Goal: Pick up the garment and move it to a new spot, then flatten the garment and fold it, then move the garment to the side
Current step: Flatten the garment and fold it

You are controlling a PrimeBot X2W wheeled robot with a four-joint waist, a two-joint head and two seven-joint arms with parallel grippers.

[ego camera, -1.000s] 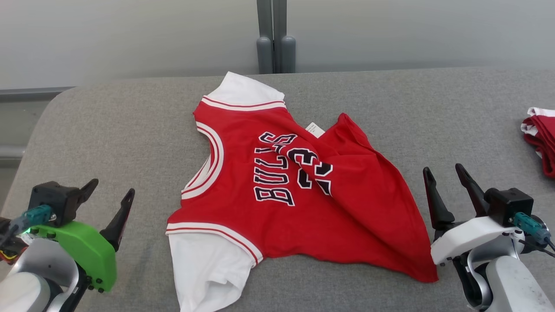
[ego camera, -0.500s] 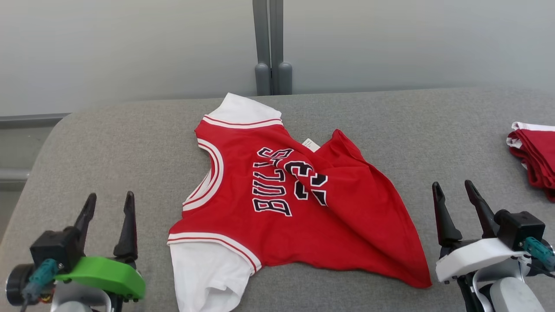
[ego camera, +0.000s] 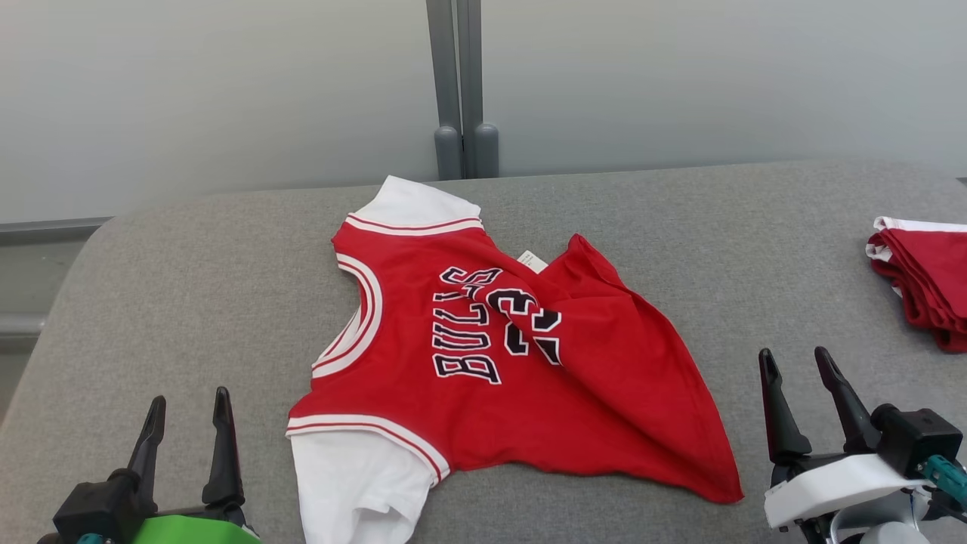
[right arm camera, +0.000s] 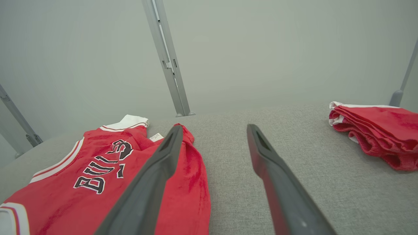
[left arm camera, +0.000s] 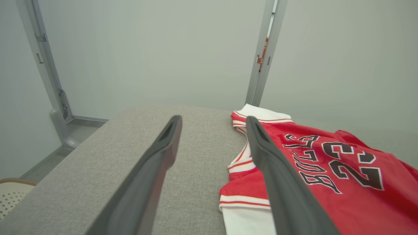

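A red jersey [ego camera: 483, 378] lettered "BULLS" and numbered 23 is seen rumpled at the middle of the grey table [ego camera: 189, 287]. The left fingers [ego camera: 220, 453] and right fingers [ego camera: 778, 423] are held wide, empty, on either side of it.

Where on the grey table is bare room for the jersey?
Bare: the left of the table, between its edge and the jersey; and the stretch between jersey and folded red pile. Crowded: far right, at the pile.
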